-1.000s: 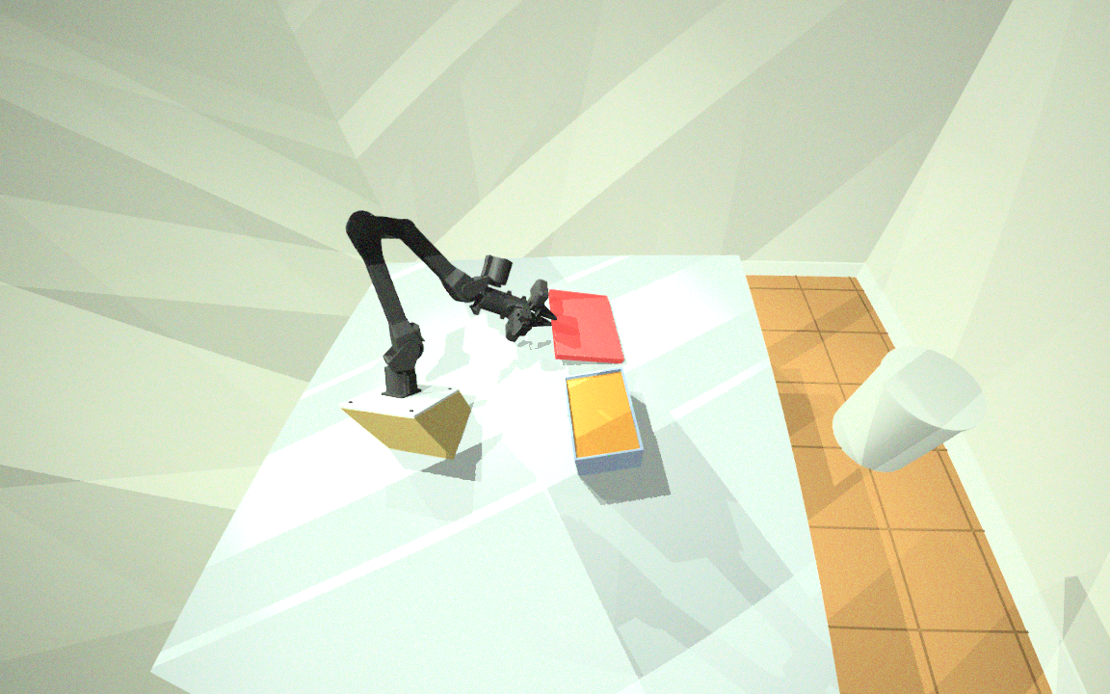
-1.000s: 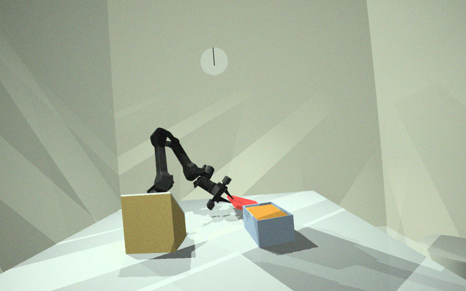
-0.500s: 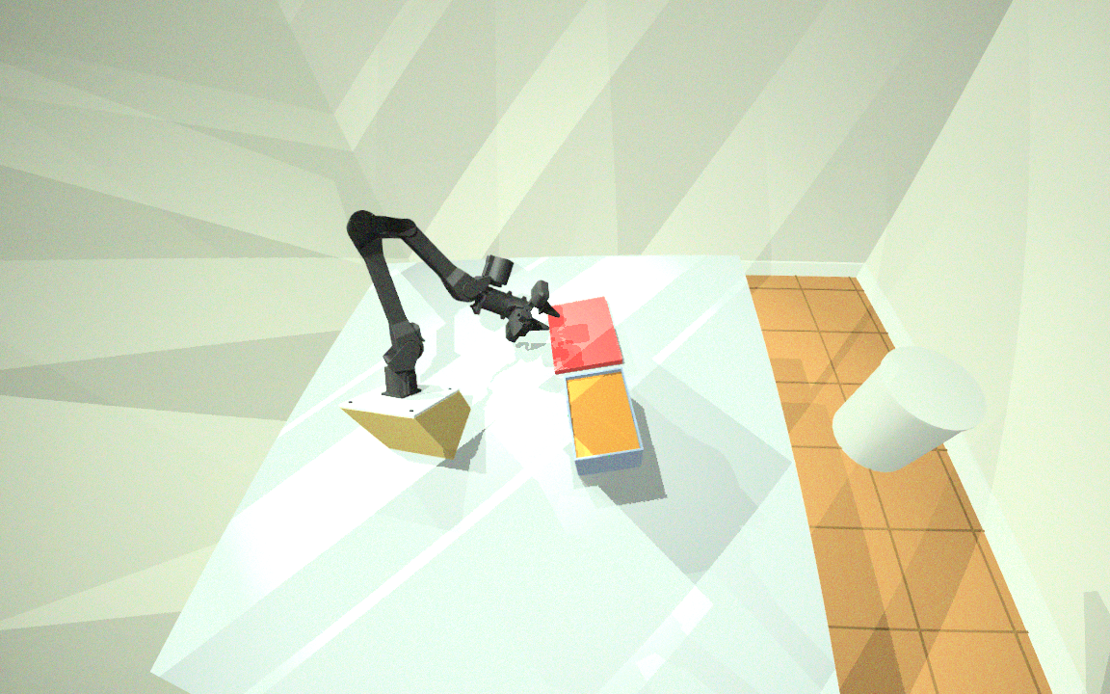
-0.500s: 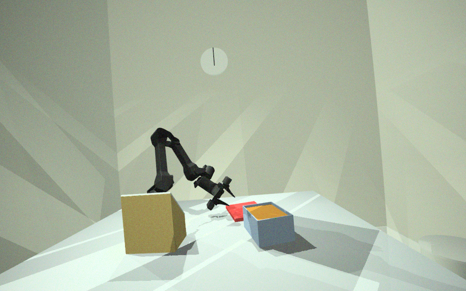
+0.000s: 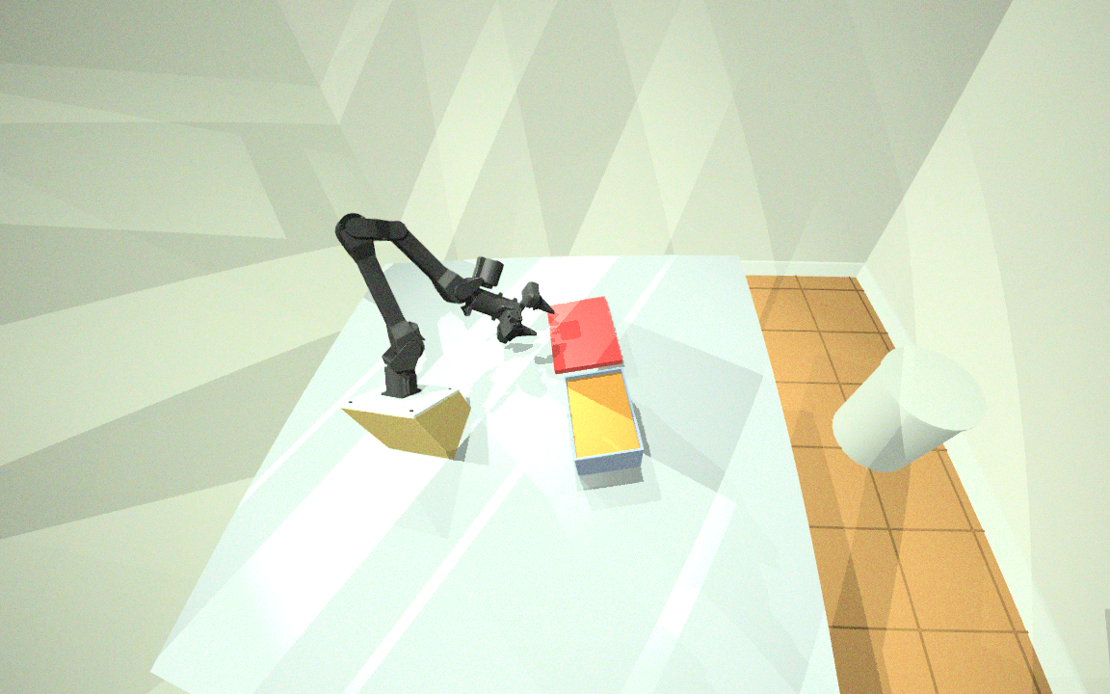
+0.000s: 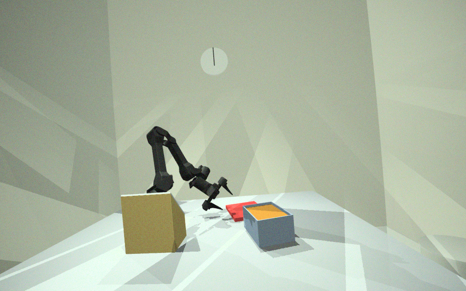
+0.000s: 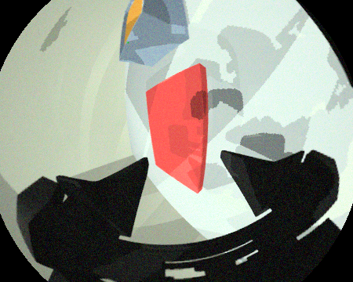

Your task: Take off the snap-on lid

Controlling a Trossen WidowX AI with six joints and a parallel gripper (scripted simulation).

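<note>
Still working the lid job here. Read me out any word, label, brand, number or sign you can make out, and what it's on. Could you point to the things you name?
None to read: no lettering, number or sign shows on the red lid (image 5: 587,340) (image 6: 235,212) (image 7: 176,117), the box (image 5: 609,464) (image 6: 276,231) (image 7: 165,29), the arm or its tan base block (image 5: 408,434) (image 6: 147,224).
The round wall clock (image 6: 207,63) shows a dark hand but no legible numerals.

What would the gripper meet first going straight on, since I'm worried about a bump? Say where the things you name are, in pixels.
Probably the near edge of the red lid (image 5: 587,336) (image 6: 237,211) (image 7: 176,125), or the table (image 5: 472,552) (image 6: 212,267) just before it; depth is unclear.
</note>
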